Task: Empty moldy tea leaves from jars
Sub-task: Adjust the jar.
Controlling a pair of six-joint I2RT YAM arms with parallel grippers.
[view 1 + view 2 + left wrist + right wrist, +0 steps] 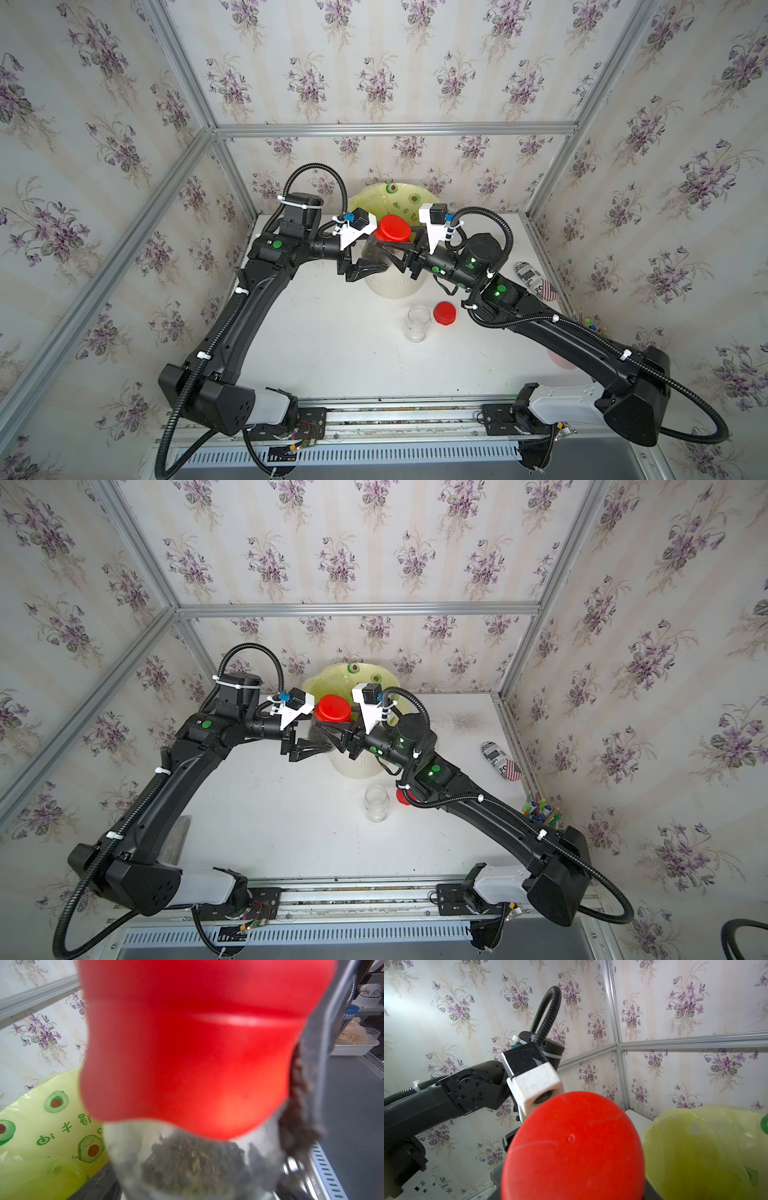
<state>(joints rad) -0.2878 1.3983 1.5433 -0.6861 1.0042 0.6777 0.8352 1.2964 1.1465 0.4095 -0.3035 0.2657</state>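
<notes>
Item: jar, capped, tea leaves inside; aloft by white bin. Grip: right pincer pinching jar body; left pincer alongside jar under red lid, spread or clamped cannot tell. Step, likely: uncapping. Next needs left pincer closed on jar body, right letting go.

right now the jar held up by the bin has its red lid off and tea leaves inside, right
No, the red lid is on the held jar, as both top views show. It is held up by the bin with tea leaves inside.
</notes>
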